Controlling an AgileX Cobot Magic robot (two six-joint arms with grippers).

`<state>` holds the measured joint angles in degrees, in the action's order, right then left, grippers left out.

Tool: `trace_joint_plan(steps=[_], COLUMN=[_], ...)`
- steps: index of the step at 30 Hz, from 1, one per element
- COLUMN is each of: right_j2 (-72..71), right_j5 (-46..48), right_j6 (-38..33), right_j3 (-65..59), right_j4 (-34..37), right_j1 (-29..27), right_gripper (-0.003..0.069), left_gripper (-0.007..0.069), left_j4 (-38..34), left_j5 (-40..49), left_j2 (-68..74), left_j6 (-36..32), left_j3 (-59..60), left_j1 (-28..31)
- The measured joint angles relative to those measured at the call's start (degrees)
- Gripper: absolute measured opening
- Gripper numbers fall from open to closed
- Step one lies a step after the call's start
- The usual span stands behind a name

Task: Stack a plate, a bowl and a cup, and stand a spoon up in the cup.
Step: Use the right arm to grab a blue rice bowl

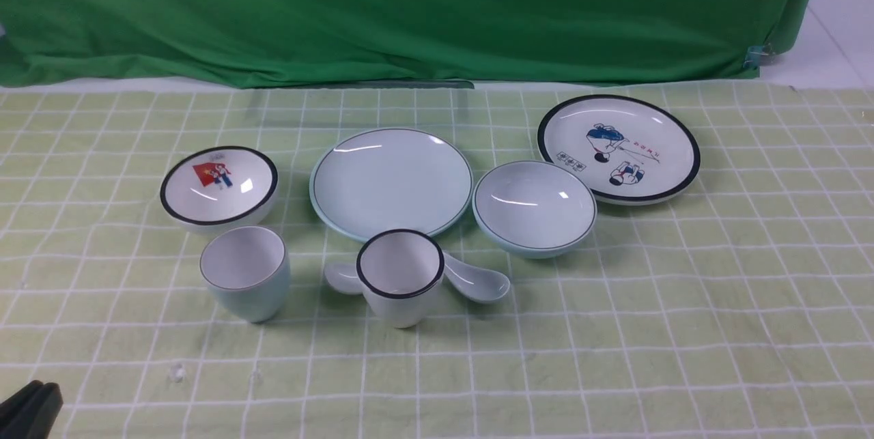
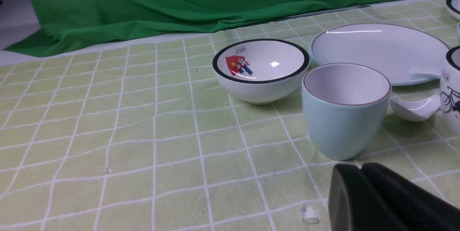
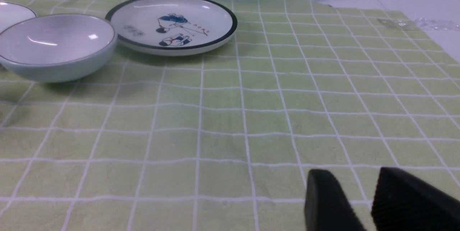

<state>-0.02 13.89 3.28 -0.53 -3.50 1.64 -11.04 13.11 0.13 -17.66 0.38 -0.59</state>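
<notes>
The pale blue-green plate (image 1: 390,181) lies mid-table, also in the left wrist view (image 2: 377,49). The pale bowl (image 1: 534,207) sits to its right, also in the right wrist view (image 3: 54,49). The pale blue-green cup (image 1: 247,275) stands upright front left, close ahead of the left gripper (image 2: 345,109). The pale blue spoon (image 1: 478,280) lies right of a black-rimmed cup, its handle hidden behind it. My left gripper (image 1: 31,408) is shut and empty at the near left corner, also in its wrist view (image 2: 361,168). My right gripper (image 3: 354,175) is open and empty over bare cloth.
A white black-rimmed cup (image 1: 400,275) stands between the two spoons. A whiter spoon (image 1: 343,277) lies left of it. A black-rimmed picture bowl (image 1: 218,185) is at the left, and a cartoon plate (image 1: 618,147) at the back right. Green checked cloth (image 1: 614,357) covers the table.
</notes>
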Motion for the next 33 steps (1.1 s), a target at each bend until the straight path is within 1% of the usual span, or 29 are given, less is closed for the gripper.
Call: trace_joint_plan(steps=[3,9,10,12,14,15,16,17,20,22,23,25,26,27,29,30,31,32,33], right_j2=[0.0,0.0,0.0,0.0,0.0,0.0,0.0,0.0,0.0,0.0,0.0,0.0,0.0,0.28,2.44,4.25,5.59,9.14,9.71], right_j5=[0.0,-2.55,-6.35,-9.54,-20.78,-21.75,-30.48,-35.28,-47.0,-50.3,-51.07,-51.93,-51.93,-51.79,-49.99,-48.91,-47.8,-46.19,-45.64], right_j6=[0.0,-0.05,-0.05,-0.05,-0.05,0.0,0.79,2.39,7.53,9.48,10.47,11.95,12.27,12.34,12.08,11.59,11.05,8.58,8.14], right_j3=[0.0,0.0,0.0,0.0,0.0,0.0,0.0,0.0,0.0,0.05,0.05,0.05,0.05,0.26,2.56,4.14,5.9,8.79,9.74], right_j4=[0.0,0.0,0.0,0.0,0.0,0.0,-0.05,-0.05,-0.05,-0.05,-0.05,-0.05,-0.05,-0.05,-0.1,-0.1,-0.1,-0.1,-0.1], right_j1=[0.0,0.0,0.0,0.0,0.0,0.0,0.0,0.0,0.0,0.0,0.0,0.0,0.0,0.0,0.0,0.0,0.0,0.0,0.0], right_gripper=[0.0242,0.0242,0.0242,0.0242,0.0242,0.0242,0.0242,0.0242,0.0242,0.0241,0.0241,0.0239,0.0238,0.0234,0.0205,0.0183,0.0155,0.0104,0.0086], left_gripper=[-0.0029,-0.0029,-0.0029,-0.0029,-0.0029,-0.0029,-0.0029,-0.0029,-0.0029,-0.0029,-0.0029,-0.0029,-0.0029,-0.0029,-0.0029,-0.0029,-0.0029,-0.0029,-0.0029], left_j4=[0.31,0.56,0.56,0.56,0.76,0.78,1.26,2.2,5.48,6.64,7.07,7.38,7.32,7.15,7.16,7.37,7.62,8.14,8.15], left_j5=[-0.17,-6.18,-9.75,-12.1,-19.82,-19.82,-25.22,-28.26,-36.07,-40.91,-43.71,-48.76,-50.03,-51.2,-48.26,-46.27,-44.14,-40.94,-39.94], left_j2=[0.0,0.0,0.0,0.0,0.0,0.0,0.0,0.0,0.0,0.0,0.0,0.0,0.0,-0.04,0.85,1.94,3.05,6.48,7.06], left_j6=[0.0,0.0,0.0,0.0,0.0,0.0,0.0,-0.05,-0.13,1.04,3.21,9.63,11.53,14.93,19.05,19.88,20.43,20.66,20.71], left_j3=[0.0,0.0,0.0,0.0,0.0,0.0,0.0,0.0,0.0,0.0,0.0,0.0,0.0,-0.32,-3.56,-5.8,-7.74,-12.71,-13.43], left_j1=[0.0,0.0,0.0,0.0,0.0,0.0,0.0,0.0,0.0,0.0,0.0,0.0,0.0,0.0,0.0,0.0,0.0,0.0,0.0])
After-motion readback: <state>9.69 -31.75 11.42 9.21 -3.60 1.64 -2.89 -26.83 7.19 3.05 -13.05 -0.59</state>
